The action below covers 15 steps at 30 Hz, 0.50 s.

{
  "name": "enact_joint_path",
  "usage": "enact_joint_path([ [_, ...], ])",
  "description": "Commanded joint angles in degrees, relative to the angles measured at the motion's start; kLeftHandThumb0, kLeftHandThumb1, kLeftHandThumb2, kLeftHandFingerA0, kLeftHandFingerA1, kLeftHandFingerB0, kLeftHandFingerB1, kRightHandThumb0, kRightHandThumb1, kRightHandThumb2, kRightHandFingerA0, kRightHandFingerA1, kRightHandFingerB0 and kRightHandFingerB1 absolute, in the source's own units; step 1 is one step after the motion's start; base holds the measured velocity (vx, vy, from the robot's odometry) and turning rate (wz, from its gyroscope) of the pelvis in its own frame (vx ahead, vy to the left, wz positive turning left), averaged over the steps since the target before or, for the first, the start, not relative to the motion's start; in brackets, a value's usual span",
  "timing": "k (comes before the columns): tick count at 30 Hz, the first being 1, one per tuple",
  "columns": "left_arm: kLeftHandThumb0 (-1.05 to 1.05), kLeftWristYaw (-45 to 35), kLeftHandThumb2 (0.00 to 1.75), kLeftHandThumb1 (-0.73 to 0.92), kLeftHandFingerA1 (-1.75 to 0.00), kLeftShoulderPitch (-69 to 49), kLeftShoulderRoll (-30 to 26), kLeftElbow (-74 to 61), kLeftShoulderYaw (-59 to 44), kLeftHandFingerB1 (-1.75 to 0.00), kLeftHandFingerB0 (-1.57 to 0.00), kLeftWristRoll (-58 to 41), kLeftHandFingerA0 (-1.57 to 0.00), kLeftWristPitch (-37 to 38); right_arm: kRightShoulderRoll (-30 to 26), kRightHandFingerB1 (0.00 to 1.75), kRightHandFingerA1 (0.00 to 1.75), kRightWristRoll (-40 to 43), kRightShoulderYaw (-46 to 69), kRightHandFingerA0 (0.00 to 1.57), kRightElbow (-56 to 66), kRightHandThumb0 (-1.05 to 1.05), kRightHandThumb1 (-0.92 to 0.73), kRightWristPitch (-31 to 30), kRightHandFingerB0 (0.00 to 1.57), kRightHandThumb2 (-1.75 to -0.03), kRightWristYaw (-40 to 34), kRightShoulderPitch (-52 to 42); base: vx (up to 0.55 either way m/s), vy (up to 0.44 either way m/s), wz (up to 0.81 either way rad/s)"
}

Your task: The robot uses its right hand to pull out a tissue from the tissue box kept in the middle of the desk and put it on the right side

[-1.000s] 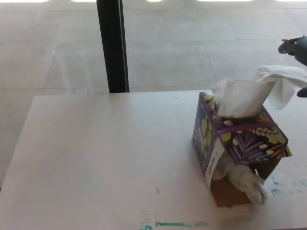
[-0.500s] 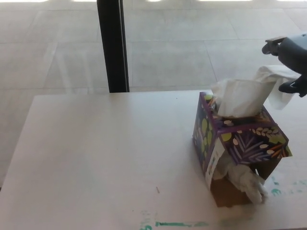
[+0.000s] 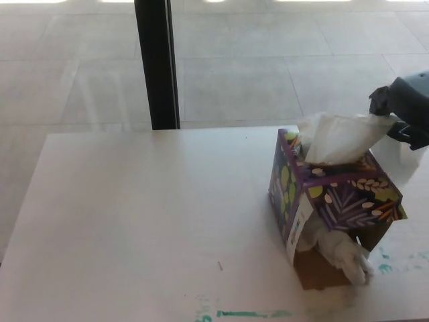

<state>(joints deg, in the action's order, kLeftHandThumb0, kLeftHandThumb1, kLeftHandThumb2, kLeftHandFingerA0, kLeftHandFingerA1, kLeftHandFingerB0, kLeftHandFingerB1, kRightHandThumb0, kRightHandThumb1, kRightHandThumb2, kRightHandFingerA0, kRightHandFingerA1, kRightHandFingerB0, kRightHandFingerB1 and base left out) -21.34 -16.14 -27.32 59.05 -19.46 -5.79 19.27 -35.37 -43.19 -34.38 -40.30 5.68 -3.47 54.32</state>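
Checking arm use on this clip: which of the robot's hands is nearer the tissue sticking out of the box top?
Right. The right hand is at the tissue, touching its right end above the tissue box. The left hand is not in view.

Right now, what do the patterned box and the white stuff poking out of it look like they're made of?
The tissue box looks like thin printed cardboard: its torn side shows brown inside. The tissue looks like soft, matte paper, creased and crumpled.

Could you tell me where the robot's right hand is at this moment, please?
In the head view the right hand is at the picture's right edge, just above and right of the tissue box, closed on the tissue sticking out of its top.
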Motion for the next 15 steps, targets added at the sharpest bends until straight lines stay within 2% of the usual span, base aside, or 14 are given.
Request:
enact_joint_path([
  [1,-0.88,-0.6,0.7,0.92,-1.28,0.24,-1.48,0.62,0.31,-1.23,-0.57,-0.11,-0.73,0.92,0.52,1.53,1.73,-1.44,2.03,0.85,-0.27,-0.2,-0.73,3.42,0.7,-0.82,-6.26,-2.56,0.0,0.0,0.0],
  [2,-0.91,-0.34,0.69,0.92,-1.28,0.23,-1.52,0.6,0.45,-1.24,-0.57,0.03,-0.74,0.86,0.66,1.47,1.75,-1.36,2.5,0.86,-0.12,-0.21,-0.73,3.59,0.7,-0.87,-6.38,-2.87,0.0,0.0,0.0],
  [3,-0.86,-0.16,1.18,0.72,-1.11,0.27,-1.53,0.72,0.53,-1.06,-0.67,0.1,-0.8,0.94,0.53,1.48,1.75,-1.54,2.63,0.84,0.08,-0.22,-0.74,3.75,0.67,-0.81,-5.73,-2.87,0.0,0.0,0.0],
  [6,-0.85,-0.8,1.18,0.72,-1.14,0.26,-1.59,0.84,0.05,-1.08,-0.7,-0.68,-0.83,1.27,0.68,1.47,1.74,-1.99,2.74,0.85,0.0,-0.23,-0.73,4.37,0.68,-0.84,-5.53,-2.5,0.0,0.0,0.0],
  [7,-0.88,-0.57,0.71,0.92,-1.3,0.38,-1.7,1.05,0.16,-1.25,-0.59,-0.47,-0.75,1.18,0.59,1.41,1.73,-2.35,2.87,0.87,0.19,-0.24,-0.73,4.63,0.72,-0.84,-6.23,-2.67,0.0,0.0,0.0],
  [9,-0.88,-0.23,0.71,0.92,-1.3,0.57,-1.88,1.42,0.34,-1.25,-0.59,-0.17,-0.75,1.07,0.46,1.41,1.73,-2.91,3.08,0.87,0.47,-0.24,-0.73,5.03,0.72,-0.84,-7.28,-2.93,0.0,0.0,0.0],
  [10,-0.95,-0.28,0.93,0.73,-1.21,0.21,-1.87,0.68,0.44,-1.13,-0.63,-0.13,-0.78,1.21,-0.17,1.41,1.73,-3.32,3.34,0.86,1.37,-0.24,-0.73,5.7,0.69,-0.86,-7.76,-2.91,0.0,0.0,0.0],
  [11,-0.88,-0.1,0.72,0.92,-1.27,0.05,-1.93,1.08,0.46,-1.22,-0.58,0.0,-0.73,1.77,-0.11,1.45,1.74,-2.94,3.7,0.86,1.17,-0.24,-0.7,7.27,0.69,-0.91,-8.65,-2.88,0.0,0.0,0.0],
  [12,-0.88,-0.1,0.72,0.92,-1.27,0.05,-1.93,1.1,0.48,-1.22,-0.58,-0.01,-0.73,1.79,-0.06,1.45,1.74,-3.06,3.83,0.86,1.1,-0.24,-0.7,7.41,0.69,-0.91,-8.69,-2.9,0.0,0.0,0.0],
  [13,-0.84,0.1,1.2,0.74,-1.12,0.14,-2.08,1.61,0.83,-1.06,-0.67,0.49,-0.84,2.68,-0.47,1.3,1.69,-2.11,4.68,0.9,1.35,-0.23,-0.68,8.44,0.75,-0.96,-7.77,-2.48,0.0,0.0,0.0],
  [15,-0.85,0.06,1.2,0.73,-1.12,0.18,-2.09,1.78,0.87,-1.06,-0.67,0.33,-0.84,2.79,-0.62,1.27,1.68,-2.02,5.42,0.91,1.09,-0.24,-0.66,9.52,0.78,-0.98,-7.98,-2.23,0.0,0.0,0.0],
])
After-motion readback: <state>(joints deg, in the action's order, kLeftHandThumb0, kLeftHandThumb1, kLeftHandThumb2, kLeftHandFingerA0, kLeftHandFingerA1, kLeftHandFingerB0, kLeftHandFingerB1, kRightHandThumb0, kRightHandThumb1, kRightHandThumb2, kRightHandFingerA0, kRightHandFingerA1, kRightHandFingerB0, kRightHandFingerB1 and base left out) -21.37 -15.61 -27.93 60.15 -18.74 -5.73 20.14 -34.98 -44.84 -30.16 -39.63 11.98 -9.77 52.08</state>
